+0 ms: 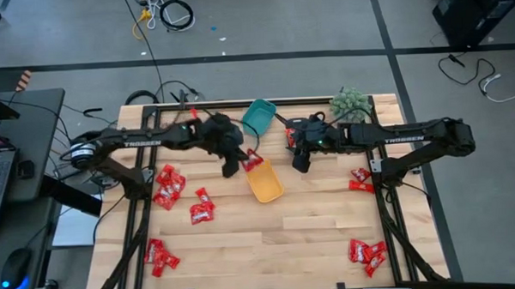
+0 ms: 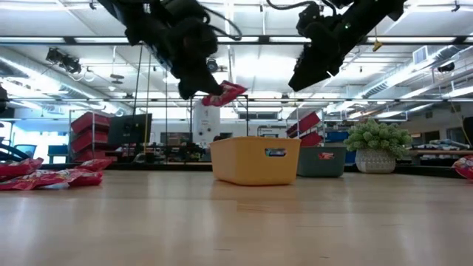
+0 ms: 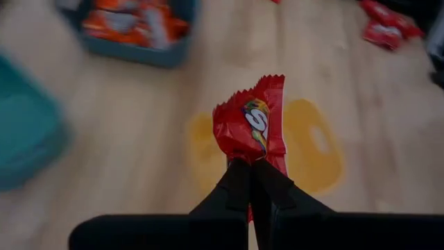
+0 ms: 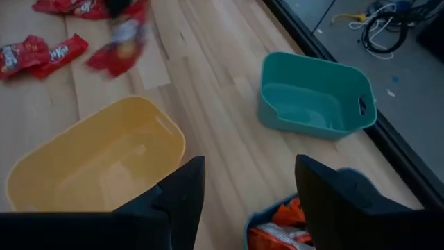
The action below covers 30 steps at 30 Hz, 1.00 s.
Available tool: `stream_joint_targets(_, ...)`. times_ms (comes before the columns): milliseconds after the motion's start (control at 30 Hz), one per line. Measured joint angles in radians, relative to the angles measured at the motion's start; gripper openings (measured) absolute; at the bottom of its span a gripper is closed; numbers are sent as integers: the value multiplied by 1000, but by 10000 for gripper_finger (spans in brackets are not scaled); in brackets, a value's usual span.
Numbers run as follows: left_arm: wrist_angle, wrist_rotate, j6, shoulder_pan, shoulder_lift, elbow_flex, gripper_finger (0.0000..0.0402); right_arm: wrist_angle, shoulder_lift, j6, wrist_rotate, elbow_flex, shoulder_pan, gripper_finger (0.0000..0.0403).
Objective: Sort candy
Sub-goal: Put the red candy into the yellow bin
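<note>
**Left gripper lifts a red candy over the yellow bin**

The left gripper [image 1: 235, 165] is up off the worktop [image 1: 303, 229] with its fingers [image 3: 239, 186] pressed tight on the lower edge of one red candy [image 3: 251, 127]. The wrapper stands up out of the pinch, white mark facing the wrist camera. From the low view the candy [image 2: 224, 94] hangs well clear of the wood, above and a touch to one side of the yellow bin [image 2: 256, 159]. That height reads as a carry: holding the wrapper by its edge leaves the rest free to fall cleanly once the fingers part, and the yellow bin [image 1: 264, 182] sits right beside the gripper, so that looks like the target. The bin appears empty so far in the right wrist view.

The right gripper [image 1: 300, 161] waits just across the yellow bin, raised, fingers [image 4: 182, 194] half open with nothing between them. It looks down on the yellow bin [image 4: 90, 161] and the teal bin [image 4: 316, 95], which also looks empty, and a third bin [image 4: 267, 229] holding orange-red candies shows at its edge.

Plenty of work is left: candy lies in loose clusters on the worktop, one group [image 1: 168, 187] near the left arm, another [image 1: 159, 256] toward the front left, more [image 1: 367, 254] front right and a few [image 1: 360, 179] under the right arm.
</note>
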Motion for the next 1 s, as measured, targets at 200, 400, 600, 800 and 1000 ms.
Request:
stream_joint_targets(200, 4, 7, -6, -79, 126, 67, 0, 2, 25, 12, 0, 0, 0, 209)
stream_joint_targets(400, -37, 6, -25, -79, 282, 153, 0, 0, 33, 7, 0, 0, 0, 209)
stream_joint_targets(600, -132, -35, -23, -78, 422, 261, 0, 0, 33, -7, 0, 0, 0, 209)
stream_joint_targets(800, -248, -94, 4, -78, 474, 325, 6, -4, 33, -12, 0, 0, 0, 209)
stream_joint_targets(1000, -312, -98, 25, -78, 474, 326, 41, -6, 33, -14, 0, 0, 0, 209)
